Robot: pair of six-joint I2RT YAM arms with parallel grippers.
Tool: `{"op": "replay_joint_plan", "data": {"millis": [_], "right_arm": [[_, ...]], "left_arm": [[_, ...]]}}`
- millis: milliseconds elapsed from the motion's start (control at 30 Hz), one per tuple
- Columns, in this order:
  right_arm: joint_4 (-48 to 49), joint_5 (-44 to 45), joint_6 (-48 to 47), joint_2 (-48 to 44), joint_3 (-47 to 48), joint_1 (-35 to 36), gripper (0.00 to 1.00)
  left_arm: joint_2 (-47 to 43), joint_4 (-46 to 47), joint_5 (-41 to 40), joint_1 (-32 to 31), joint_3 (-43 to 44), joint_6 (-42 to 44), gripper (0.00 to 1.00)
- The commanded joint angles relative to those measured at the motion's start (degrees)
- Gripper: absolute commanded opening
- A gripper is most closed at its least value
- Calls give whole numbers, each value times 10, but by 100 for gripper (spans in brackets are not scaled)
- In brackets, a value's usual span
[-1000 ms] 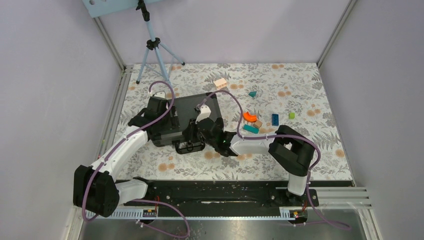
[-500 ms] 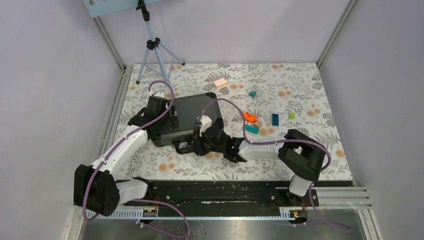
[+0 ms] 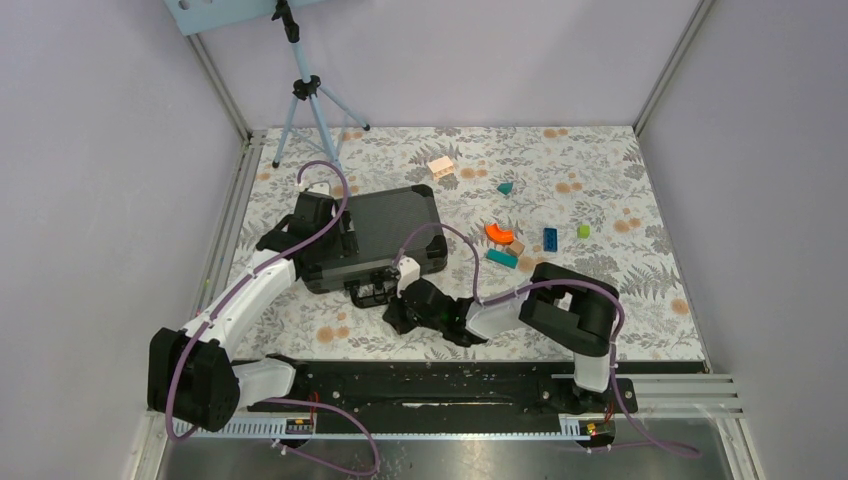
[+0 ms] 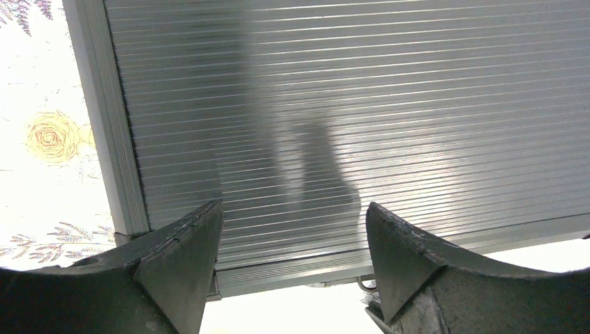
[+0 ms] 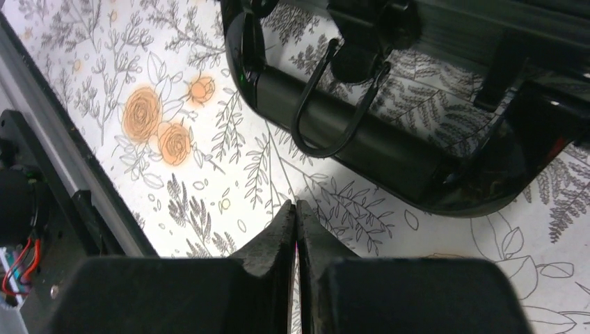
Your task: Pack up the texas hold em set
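Texas hold em set: one black briefcase [image 3: 385,225], ribbed lid, rounded corners. Lid shut, lying flat on floral desk [image 3: 620,290], left of centre. One black handle [image 5: 327,122] on near edge.

Count: one case, two arms, one orange curved block [image 3: 498,233], one peach block [image 3: 440,166].

Left end effector [image 4: 292,229]: jaws spread wide, nothing between, poised over lid's left part.

Right end effector [image 5: 296,216]: jaws pressed together, empty, low over desk, just short of handle.
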Motion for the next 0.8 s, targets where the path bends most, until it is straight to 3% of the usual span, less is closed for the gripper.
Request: {"op": "replay_joint_plan", "data": {"millis": [0, 333, 767], "right_arm": [[34, 84, 4, 22, 17, 7, 6], [34, 123, -10, 41, 51, 6, 7], [-2, 193, -65, -4, 73, 6, 10]], "left_arm": [[8, -6, 9, 4, 18, 5, 75], [8, -6, 15, 4, 18, 5, 75], [10, -7, 16, 4, 19, 6, 75]]}}
